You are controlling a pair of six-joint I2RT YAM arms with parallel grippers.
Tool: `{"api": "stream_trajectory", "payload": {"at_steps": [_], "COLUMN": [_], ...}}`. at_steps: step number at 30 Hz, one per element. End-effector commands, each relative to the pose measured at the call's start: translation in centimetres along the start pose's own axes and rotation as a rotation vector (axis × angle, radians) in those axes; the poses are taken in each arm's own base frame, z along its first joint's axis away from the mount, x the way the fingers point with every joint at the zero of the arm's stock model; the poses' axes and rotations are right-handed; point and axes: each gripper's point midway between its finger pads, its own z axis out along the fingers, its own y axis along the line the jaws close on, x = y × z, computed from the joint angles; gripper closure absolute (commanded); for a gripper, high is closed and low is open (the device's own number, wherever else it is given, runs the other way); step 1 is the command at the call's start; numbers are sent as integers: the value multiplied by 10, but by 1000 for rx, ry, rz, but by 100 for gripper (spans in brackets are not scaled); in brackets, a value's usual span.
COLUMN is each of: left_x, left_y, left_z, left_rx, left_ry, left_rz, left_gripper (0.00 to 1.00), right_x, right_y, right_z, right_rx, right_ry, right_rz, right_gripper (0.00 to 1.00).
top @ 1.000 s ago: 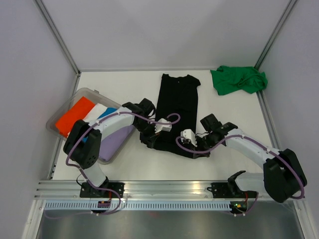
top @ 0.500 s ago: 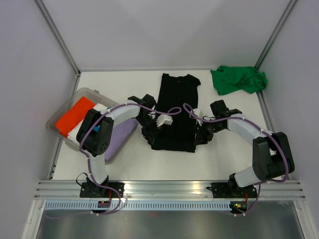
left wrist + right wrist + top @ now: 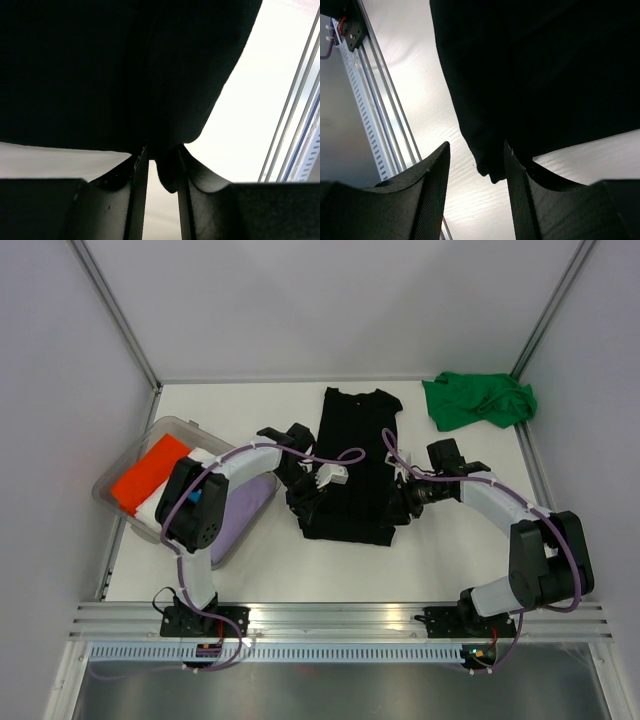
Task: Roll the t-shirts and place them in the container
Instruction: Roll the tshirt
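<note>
Both claws are sitting farther up the table (image 3: 260, 560) than a second ago, and the near hem of the black shirt (image 3: 355, 435) is lying farther from the arm bases, so its near end is looking doubled over. That shirt is lying flat and lengthwise in the middle of the table, collar at the far end. The left claw (image 3: 304, 502) is working at its near left corner and the right claw (image 3: 402, 504) at its near right corner. From the left wrist, the fingers (image 3: 140, 190) are slightly parted around a small dark fold of the cloth. From the right wrist, the fingers (image 3: 432, 190) are standing spread, with the shirt's rounded edge hanging against only one of them, so nothing is being gripped there. This cloth is probably going to behave as light, limp and matte, sagging wherever it is unsupported, so taking hold at both near corners together should be keeping the roll straight. A one-sided grip is likely to be skewing it. A crumpled green shirt (image 3: 478, 402) is waiting at the far right, and folded shirts are lying in the clear plastic tub (image 3: 108, 490) on the left.
</note>
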Motion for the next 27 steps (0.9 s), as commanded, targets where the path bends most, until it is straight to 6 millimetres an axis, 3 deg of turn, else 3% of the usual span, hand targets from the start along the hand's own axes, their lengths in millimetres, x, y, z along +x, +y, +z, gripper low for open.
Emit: {"api": "stream_trajectory", "payload": {"at_steps": [1, 6, 11, 12, 17, 18, 22, 27], "left_x": [-8, -6, -7, -7, -5, -5, -7, -6], "left_y": [5, 9, 13, 14, 14, 14, 15, 17], "left_z": [-2, -3, -1, -1, 1, 0, 0, 1], "left_rx": [3, -10, -16, -17, -15, -14, -13, -17], "left_ry": [-16, -7, 0, -1, 6, 5, 3, 12], "left_rz": [-25, -32, -46, -46, -59, -58, -63, -63], "left_gripper": [68, 68, 68, 68, 67, 67, 67, 67], "right_x": [-20, -18, -11, -12, -7, -1, -10, 15], "right_y": [8, 5, -26, -22, -13, -7, 0, -11], "right_z": [-3, -9, -7, -7, -17, -11, 5, 21], "right_rx": [-27, 28, 268, 268, 323, 282, 222, 249], "right_ry": [-47, -4, -70, -89, -169, -166, -214, -132], "right_rz": [-10, 50, 374, 426, 366, 391, 378, 406], "right_gripper": [47, 46, 51, 51, 43, 42, 39, 40]}}
